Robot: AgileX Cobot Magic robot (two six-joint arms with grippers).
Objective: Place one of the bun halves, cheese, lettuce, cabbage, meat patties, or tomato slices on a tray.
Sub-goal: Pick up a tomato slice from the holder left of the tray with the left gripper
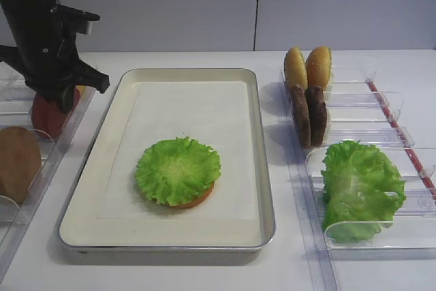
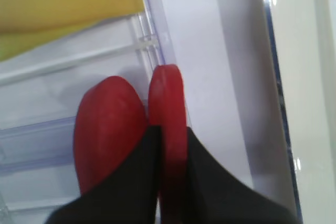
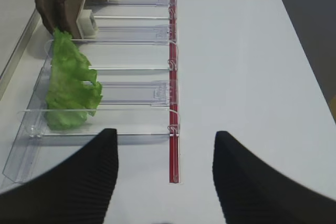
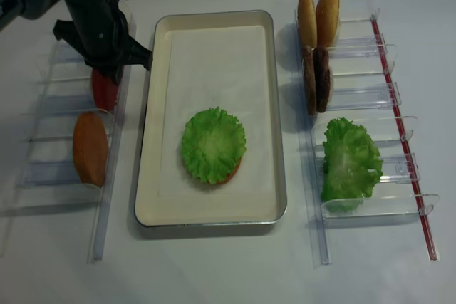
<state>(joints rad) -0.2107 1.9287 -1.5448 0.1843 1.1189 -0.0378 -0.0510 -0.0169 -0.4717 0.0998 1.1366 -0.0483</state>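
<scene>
White table (image 1: 204, 274), grey wall (image 1: 170, 5) — silver-rimmed tray (image 1: 267, 189)

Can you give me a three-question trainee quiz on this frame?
1. True or false: the left gripper is shut on a tomato slice.
2. What lies on the tray? A) cheese B) a round lettuce leaf over a bun half C) a patty
3. Fill in: the right gripper hovers with its jaws ____.

Key: 1 true; 2 B; 3 open
</scene>
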